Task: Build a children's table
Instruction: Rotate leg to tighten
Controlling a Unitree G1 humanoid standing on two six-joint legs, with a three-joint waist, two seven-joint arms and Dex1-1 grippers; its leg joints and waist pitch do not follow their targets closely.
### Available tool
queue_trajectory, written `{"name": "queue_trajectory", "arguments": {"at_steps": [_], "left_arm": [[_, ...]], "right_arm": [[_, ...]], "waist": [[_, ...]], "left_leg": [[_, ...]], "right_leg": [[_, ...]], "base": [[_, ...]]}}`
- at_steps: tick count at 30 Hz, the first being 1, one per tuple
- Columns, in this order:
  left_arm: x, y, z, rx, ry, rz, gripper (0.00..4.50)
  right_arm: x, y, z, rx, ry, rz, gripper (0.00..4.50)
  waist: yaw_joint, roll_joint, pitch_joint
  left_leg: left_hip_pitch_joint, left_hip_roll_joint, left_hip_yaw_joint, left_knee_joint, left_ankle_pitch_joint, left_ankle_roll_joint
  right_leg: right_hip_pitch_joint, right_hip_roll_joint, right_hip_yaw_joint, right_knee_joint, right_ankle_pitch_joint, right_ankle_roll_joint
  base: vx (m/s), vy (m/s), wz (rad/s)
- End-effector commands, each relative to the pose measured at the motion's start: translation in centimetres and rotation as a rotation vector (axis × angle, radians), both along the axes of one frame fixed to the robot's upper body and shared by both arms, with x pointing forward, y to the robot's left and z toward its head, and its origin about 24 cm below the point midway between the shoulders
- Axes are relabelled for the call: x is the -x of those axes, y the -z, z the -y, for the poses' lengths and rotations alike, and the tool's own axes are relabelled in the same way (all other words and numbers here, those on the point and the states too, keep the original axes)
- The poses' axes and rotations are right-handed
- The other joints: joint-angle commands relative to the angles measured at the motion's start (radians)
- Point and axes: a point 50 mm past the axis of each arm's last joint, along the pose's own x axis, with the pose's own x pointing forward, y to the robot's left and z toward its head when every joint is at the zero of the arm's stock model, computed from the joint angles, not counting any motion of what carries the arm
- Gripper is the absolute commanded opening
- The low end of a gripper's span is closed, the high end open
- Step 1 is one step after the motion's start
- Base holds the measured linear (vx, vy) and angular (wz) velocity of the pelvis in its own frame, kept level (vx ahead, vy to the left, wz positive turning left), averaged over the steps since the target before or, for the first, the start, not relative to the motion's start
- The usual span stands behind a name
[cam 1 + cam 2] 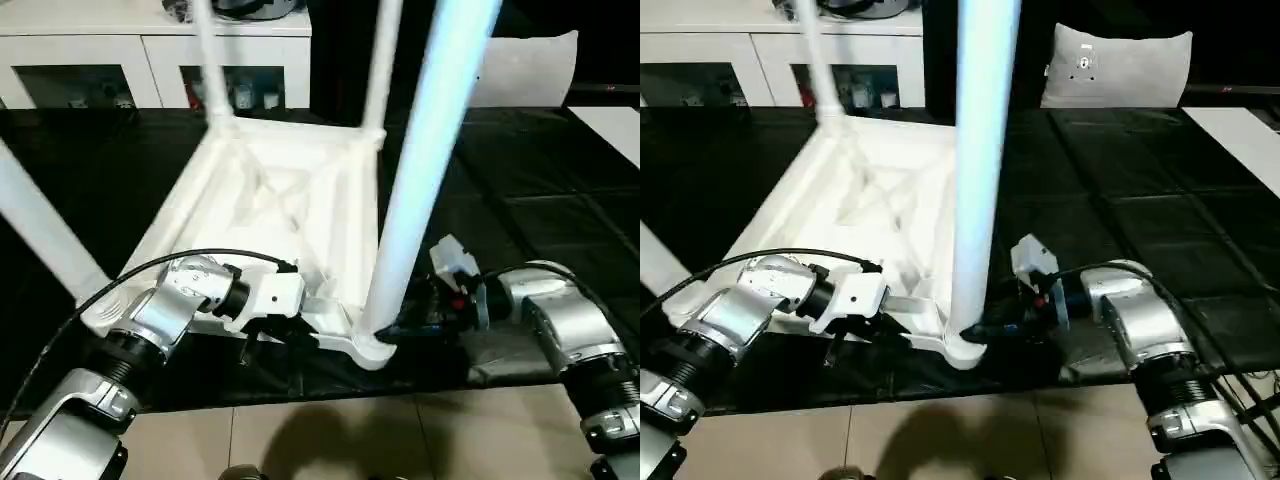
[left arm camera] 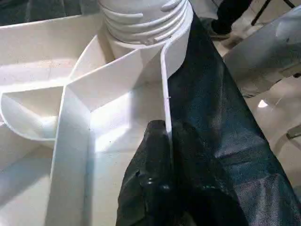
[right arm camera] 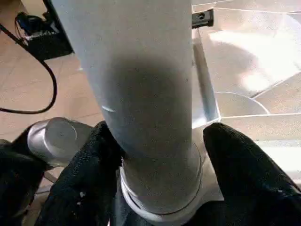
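Near leg [image 1: 425, 150] in corner socket, tabletop [image 1: 290, 200] upside down.
Right gripper [image 3: 155, 155] straddles leg base, contact unclear; left gripper [image 2: 164, 141] pinches thin rim. Light, stiff, slick plastic: grip low.

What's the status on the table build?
Left gripper shut on tabletop rim. Right gripper around near leg at its socket. Nothing in the way.

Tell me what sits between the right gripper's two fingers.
The lower end of a white tube leg, just above its corner socket in the tabletop. The right wrist view shows the right gripper with one black finger on each side of the tube.
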Motion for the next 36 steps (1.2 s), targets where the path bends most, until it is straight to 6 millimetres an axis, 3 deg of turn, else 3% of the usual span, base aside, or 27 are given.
{"name": "queue_trajectory", "arguments": {"at_steps": [1, 7, 11, 13, 15, 17, 19, 22, 25, 27, 29, 30, 31, 32, 35, 36], "left_arm": [[0.3, -0.5, 1.3, -0.007, 0.115, 0.014, 0.0], [0.4, -0.3, 1.1, 0.015, 0.094, -0.018, 0.0], [0.1, -0.4, 1.2, 0.085, -0.03, -0.05, 0.0], [-0.2, -0.3, 1.2, 0.085, -0.098, -0.04, 0.0], [-0.7, -0.5, 2.1, 0.144, -0.251, -0.04, 0.0], [-0.8, -0.5, 2.3, 0.149, -0.276, -0.039, 0.0], [-1.0, -0.6, 2.8, 0.161, -0.323, -0.037, 0.0], [-1.8, -1.2, 4.5, 0.221, -0.494, -0.03, 0.0], [-2.2, -1.6, 5.7, 0.235, -0.577, 0.001, 0.0], [-2.4, -1.7, 6.1, 0.244, -0.617, 0.015, 0.0], [-2.7, -1.8, 6.7, 0.264, -0.658, 0.035, 0.0], [-2.7, -1.6, 6.7, 0.258, -0.66, 0.042, 0.0], [-2.7, -1.5, 6.6, 0.246, -0.654, 0.051, 0.0], [-2.7, -1.4, 6.4, 0.237, -0.645, 0.068, 0.0], [-2.8, -1.4, 5.9, 0.231, -0.628, 0.1, 0.0], [-2.7, -1.0, 5.2, 0.2, -0.585, 0.126, 0.0]], "right_arm": [[-0.1, -0.3, -0.1, -0.017, -0.012, -0.007, 2.67], [0.4, -0.1, -0.4, -0.06, -0.02, -0.05, 2.22], [0.4, -0.1, -0.9, -0.122, 0.063, -0.063, 2.06], [0.4, 0.1, -1.3, -0.106, 0.106, -0.045, 2.04], [-1.1, 0.7, -2.8, -0.059, 0.333, 0.036, 2.04], [-1.5, 0.8, -3.0, -0.055, 0.377, 0.045, 2.01], [-2.0, 0.8, -3.5, -0.056, 0.448, 0.063, 1.98], [-3.3, 1.0, -5.1, -0.054, 0.672, 0.065, 1.95], [-4.1, 1.1, -6.3, -0.073, 0.834, 0.062, 1.95], [-4.3, 1.2, -6.7, -0.07, 0.879, 0.071, 1.95], [-4.2, 1.4, -7.2, -0.063, 0.879, 0.081, 1.95], [-4.1, 1.4, -7.1, -0.064, 0.851, 0.108, 1.95], [-4.0, 1.3, -7.0, -0.072, 0.83, 0.123, 2.5], [-3.9, 1.2, -6.8, -0.085, 0.803, 0.14, 2.63], [-3.5, 0.9, -6.2, -0.103, 0.744, 0.159, 2.69], [-3.5, 0.7, -5.1, -0.103, 0.725, 0.177, 2.9]], "waist": [[-0.005, -0.004, -0.073], [-0.004, -0.003, -0.075], [-0.005, -0.004, -0.073], [-0.009, -0.007, -0.069], [-0.015, -0.005, -0.062], [-0.035, -0.007, -0.059], [-0.06, -0.006, -0.062], [-0.086, -0.007, -0.062], [-0.096, -0.005, -0.065], [-0.098, -0.005, -0.07], [-0.098, -0.001, -0.07], [-0.097, -0.005, -0.072], [-0.092, -0.002, -0.074], [-0.09, -0.002, -0.075], [-0.075, -0.002, -0.08], [-0.072, -0.003, -0.079]], "left_leg": [[0.002, 0.028, 0.002, -0.067, -0.177, 0.06], [0.001, 0.03, 0.001, -0.066, -0.16, 0.063], [0.001, 0.029, 0.002, -0.067, -0.161, 0.058], [0.0, 0.025, 0.001, -0.069, -0.184, 0.048], [0.007, 0.021, 0.001, -0.069, -0.216, 0.029], [0.004, 0.01, -0.005, -0.067, -0.249, 0.006], [-0.005, 0.008, -0.011, -0.068, -0.253, 0.007], [-0.003, 0.008, -0.01, -0.065, -0.248, 0.012], [-0.003, 0.005, -0.008, -0.062, -0.232, 0.03], [-0.008, 0.006, -0.009, -0.063, -0.211, 0.037], [-0.001, 0.01, -0.005, -0.062, -0.202, 0.047], [-0.006, 0.01, -0.005, -0.063, -0.183, 0.057], [-0.009, 0.013, -0.005, -0.063, -0.165, 0.068], [-0.01, 0.014, -0.004, -0.063, -0.151, 0.073], [-0.011, 0.017, -0.002, -0.06, -0.095, 0.098], [-0.014, 0.016, -0.001, -0.06, -0.093, 0.104]], "right_leg": [[0.063, -0.057, 0.053, -0.062, -0.337, -0.157], [0.064, -0.056, 0.054, -0.056, -0.295, -0.172], [0.063, -0.056, 0.054, -0.057, -0.304, -0.171], [0.062, -0.056, 0.05, -0.067, -0.381, -0.141], [0.055, -0.059, 0.046, -0.081, -0.485, -0.106], [0.058, -0.059, 0.032, -0.097, -0.601, -0.054], [0.064, -0.056, 0.024, -0.104, -0.606, -0.02], [0.056, -0.052, 0.026, -0.1, -0.576, -0.047], [0.052, -0.05, 0.028, -0.104, -0.555, -0.05], [0.058, -0.05, 0.031, -0.094, -0.503, -0.065], [0.05, -0.049, 0.038, -0.091, -0.452, -0.09], [0.057, -0.049, 0.041, -0.082, -0.408, -0.109], [0.06, -0.05, 0.043, -0.076, -0.372, -0.119], [0.062, -0.05, 0.044, -0.073, -0.349, -0.125], [0.065, -0.051, 0.051, -0.054, -0.214, -0.173], [0.068, -0.051, 0.05, -0.054, -0.207, -0.18]], "base": [[0.0, 0.0, 0.0], [0.0, 0.0, 0.0], [0.0, 0.0, 0.0], [0.0, 0.0, 0.0], [0.0, 0.0, 0.0], [0.0, 0.0, 0.0], [0.0, 0.0, 0.0], [0.0, 0.0, 0.0], [0.0, 0.0, 0.0], [0.0, 0.0, 0.0], [0.0, 0.0, 0.0], [0.0, 0.0, 0.0], [0.0, 0.0, 0.0], [0.0, 0.0, 0.0], [0.0, 0.0, 0.0], [0.0, 0.0, 0.0]]}}
